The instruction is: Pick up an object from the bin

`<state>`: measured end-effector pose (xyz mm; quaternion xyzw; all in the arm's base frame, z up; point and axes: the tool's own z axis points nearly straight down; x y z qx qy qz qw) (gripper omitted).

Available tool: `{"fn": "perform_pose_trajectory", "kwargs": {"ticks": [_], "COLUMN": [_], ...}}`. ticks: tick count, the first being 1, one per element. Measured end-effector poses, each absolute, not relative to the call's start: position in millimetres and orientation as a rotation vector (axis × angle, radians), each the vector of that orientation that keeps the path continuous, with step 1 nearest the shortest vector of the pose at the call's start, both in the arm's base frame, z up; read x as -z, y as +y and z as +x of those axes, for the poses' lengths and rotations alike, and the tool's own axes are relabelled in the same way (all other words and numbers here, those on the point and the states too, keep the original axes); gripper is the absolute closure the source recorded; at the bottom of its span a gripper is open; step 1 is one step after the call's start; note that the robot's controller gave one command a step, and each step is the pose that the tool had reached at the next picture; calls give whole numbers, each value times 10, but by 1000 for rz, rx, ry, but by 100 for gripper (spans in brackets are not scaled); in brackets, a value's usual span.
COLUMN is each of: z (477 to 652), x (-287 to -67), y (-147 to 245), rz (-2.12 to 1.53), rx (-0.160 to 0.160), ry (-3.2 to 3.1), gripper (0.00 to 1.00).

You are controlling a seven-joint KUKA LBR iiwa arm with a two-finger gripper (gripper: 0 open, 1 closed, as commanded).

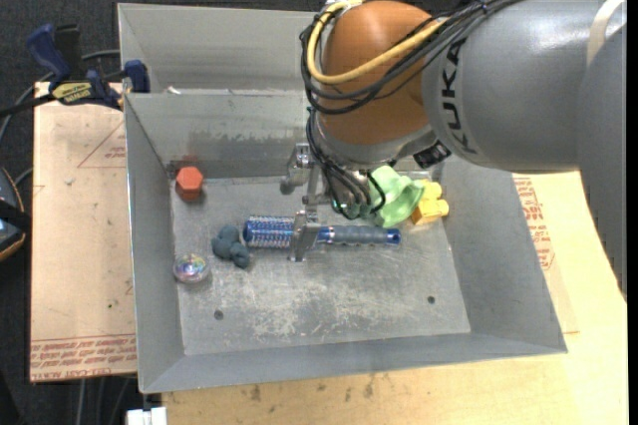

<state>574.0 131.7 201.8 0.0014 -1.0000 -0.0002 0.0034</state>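
Observation:
My gripper [302, 238] reaches down from under the orange wrist cover to the middle of the bin. Its tip is at the neck of a blue brush [344, 236], which lies flat with its bristle head [269, 231] to the left and its translucent blue handle to the right. A dark blue-grey lump [232, 247] lies just left of the bristle head. Right of the gripper a green crumpled piece [396, 195] rests beside a yellow block [432, 207].
An orange-red hexagonal block [188, 182] sits near the back left corner. A small shiny round thing [190, 268] lies at the left wall. The arm and its orange cover hang over the bin's back right part.

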Motion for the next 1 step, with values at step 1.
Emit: {"fn": "perform_pose_trajectory", "kwargs": {"ticks": [1], "z": [5862], "x": [-731], "y": [1061], "rz": [267], "rx": [6], "ry": [-3138], "gripper": [0]}}
